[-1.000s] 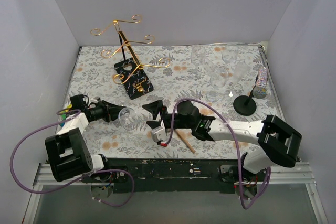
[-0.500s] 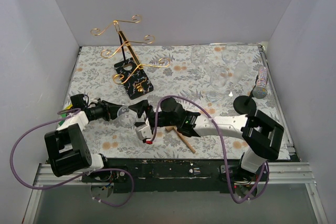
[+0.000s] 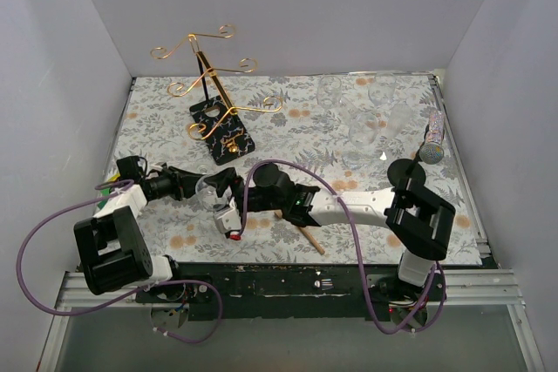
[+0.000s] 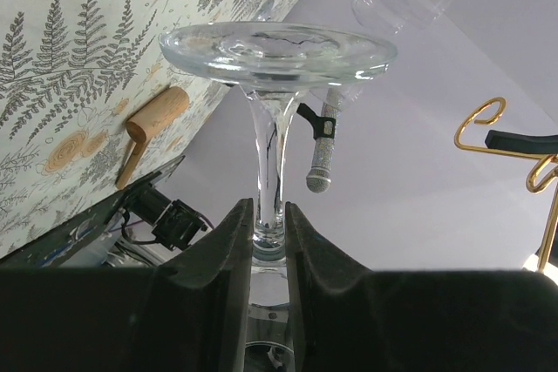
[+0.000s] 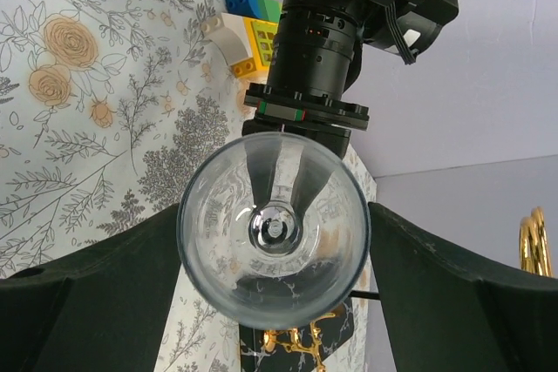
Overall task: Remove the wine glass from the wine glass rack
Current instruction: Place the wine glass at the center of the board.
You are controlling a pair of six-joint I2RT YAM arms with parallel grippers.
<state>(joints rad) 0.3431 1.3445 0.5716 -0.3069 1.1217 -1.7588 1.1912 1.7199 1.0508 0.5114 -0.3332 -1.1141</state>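
Left gripper is clamped on the wine glass stem, lower left of the overhead frame, off the wine glass rack. Right gripper is spread wide either side of the bowl; the glass is centred before closure.

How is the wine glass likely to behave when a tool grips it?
Likely fragile: the wine glass has a thin stem. Probably slippery too, because its round foot is smooth, clear glass. It may roll if laid down.
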